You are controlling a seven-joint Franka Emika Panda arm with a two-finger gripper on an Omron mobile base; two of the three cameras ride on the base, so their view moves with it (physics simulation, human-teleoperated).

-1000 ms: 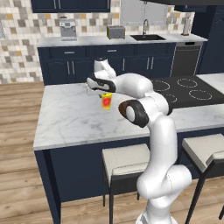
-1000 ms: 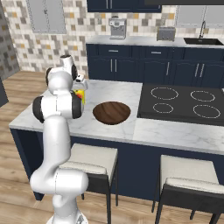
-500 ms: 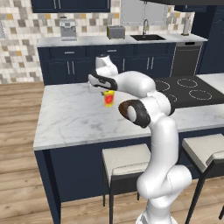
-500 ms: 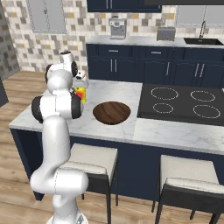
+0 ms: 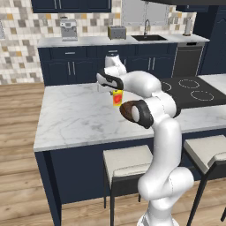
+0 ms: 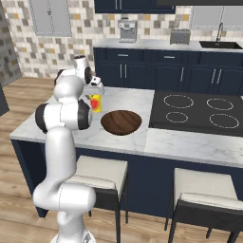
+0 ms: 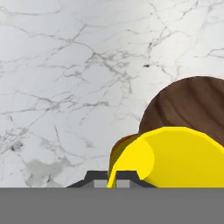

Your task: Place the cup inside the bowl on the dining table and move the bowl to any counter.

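Above the marble surface (image 6: pixel 128 142) the hand (image 5: pixel 115 90) was clamped on the yellow cup (image 6: pixel 95 102), held clear, just left of the brown bowl (image 6: pixel 121 122)

The small yellow cup (image 5: pixel 117 97) with a red mark hangs upright above the white marble dining table (image 5: pixel 75 119), clear of its top. The wide dark brown wooden bowl (image 6: pixel 121 122) rests empty on the table just beside it.
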